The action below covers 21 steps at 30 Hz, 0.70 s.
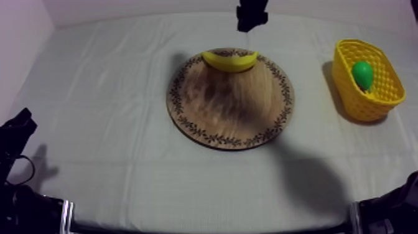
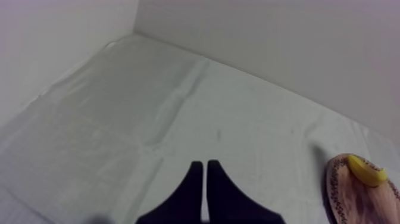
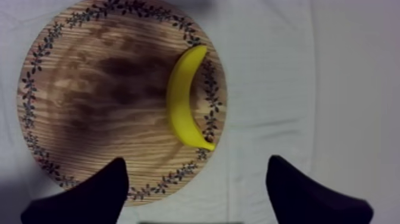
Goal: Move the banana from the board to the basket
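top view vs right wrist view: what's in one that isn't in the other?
Top view adds: the yellow basket off to the board's right, with a green fruit in it. Right wrist view adds: the right tool from close up, open, one finger over the board's rim and the other over the cloth. Shared: the banana lying at the edge of the round wooden board.

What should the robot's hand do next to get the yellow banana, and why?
Probably the right gripper should ease down toward the curved yellow toy banana until its fingers straddle it. They are open and hang above the round wooden board, and the banana lies by the board's patterned rim, not yet between them. The left gripper rests shut, far from the board.
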Each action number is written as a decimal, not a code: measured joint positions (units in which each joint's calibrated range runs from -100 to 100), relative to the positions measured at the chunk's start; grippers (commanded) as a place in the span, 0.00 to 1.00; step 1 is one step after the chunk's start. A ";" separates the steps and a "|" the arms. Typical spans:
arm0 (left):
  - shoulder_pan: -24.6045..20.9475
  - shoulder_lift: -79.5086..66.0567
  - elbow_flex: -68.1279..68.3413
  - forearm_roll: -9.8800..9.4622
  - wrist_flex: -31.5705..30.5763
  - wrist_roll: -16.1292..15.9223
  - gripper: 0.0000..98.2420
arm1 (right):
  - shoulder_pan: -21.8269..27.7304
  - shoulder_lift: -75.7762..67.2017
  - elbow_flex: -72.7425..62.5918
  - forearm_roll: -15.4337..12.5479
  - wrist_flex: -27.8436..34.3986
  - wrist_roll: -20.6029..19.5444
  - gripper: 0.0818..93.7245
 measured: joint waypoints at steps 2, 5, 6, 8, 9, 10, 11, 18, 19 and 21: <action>0.00 0.00 0.00 0.00 0.00 0.00 0.00 | -0.07 1.06 0.40 0.00 -0.48 0.00 0.81; 0.00 0.00 0.00 0.00 0.00 0.00 0.00 | -0.17 3.10 0.78 0.06 -1.77 0.00 0.82; 0.00 0.00 0.00 0.00 0.00 0.00 0.00 | -0.16 4.03 0.78 0.14 -2.15 0.00 0.82; 0.00 0.00 0.00 0.00 0.00 0.00 0.00 | -0.23 5.83 0.56 0.21 -2.81 0.00 0.82; 0.00 0.00 0.00 0.00 0.00 0.00 0.00 | -0.24 6.90 0.32 0.26 -3.40 0.00 0.82; 0.00 0.00 0.00 0.00 0.00 0.00 0.00 | -0.28 7.98 0.09 0.26 -3.94 0.00 0.83; 0.00 0.00 0.00 0.00 0.00 0.00 0.00 | -0.28 9.11 -0.33 0.32 -4.25 0.00 0.83; 0.00 0.00 0.00 0.00 0.00 0.00 0.00 | -0.28 16.36 -2.75 1.02 -6.30 0.65 0.83; 0.00 0.00 0.00 0.00 0.00 0.00 0.00 | -0.28 17.38 -3.07 1.13 -6.45 0.81 0.83; 0.00 0.00 0.00 0.00 0.00 0.00 0.00 | -0.28 19.25 -3.70 1.22 -7.04 0.95 0.82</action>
